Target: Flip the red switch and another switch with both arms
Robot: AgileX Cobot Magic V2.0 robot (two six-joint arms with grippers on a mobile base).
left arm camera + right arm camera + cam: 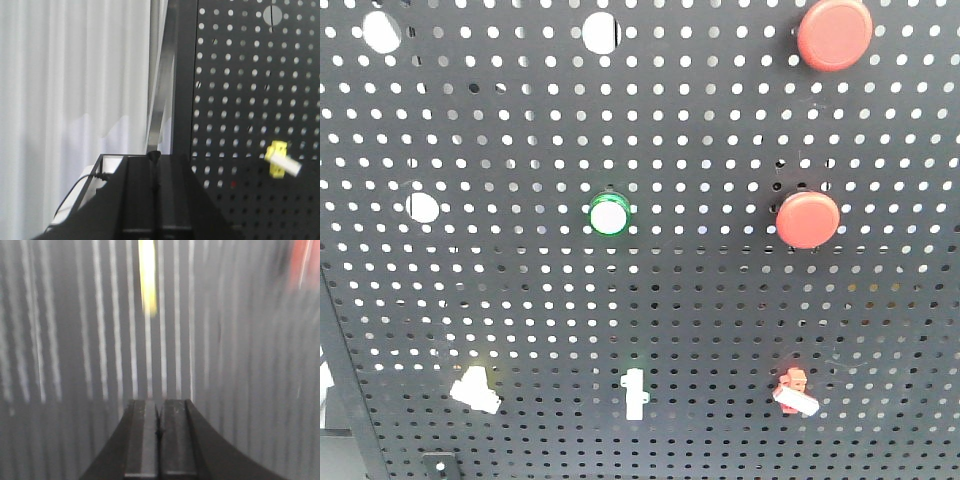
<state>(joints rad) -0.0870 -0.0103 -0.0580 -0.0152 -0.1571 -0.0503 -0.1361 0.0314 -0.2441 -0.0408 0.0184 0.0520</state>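
A dark perforated panel (720, 300) fills the front view. The red switch (794, 390) sits low on its right side, its white lever tilted down to the right. The cream switch (475, 390) sits at the same height on the left, with a slim white toggle (634, 392) between them. Higher up are two round red push buttons (834, 33) (807, 218) on the right and a green-rimmed button (609, 214) at centre.

No arm shows in the front view. From the left wrist, the left gripper (154, 159) is clenched on nothing, near the panel's left edge and apart from the cream switch (277, 159), which lies off to its right. A white curtain (70, 100) hangs to the left. From the right wrist, the right gripper (159, 405) is also pressed closed and empty, facing the panel; heavy blur leaves only yellow and red streaks there.
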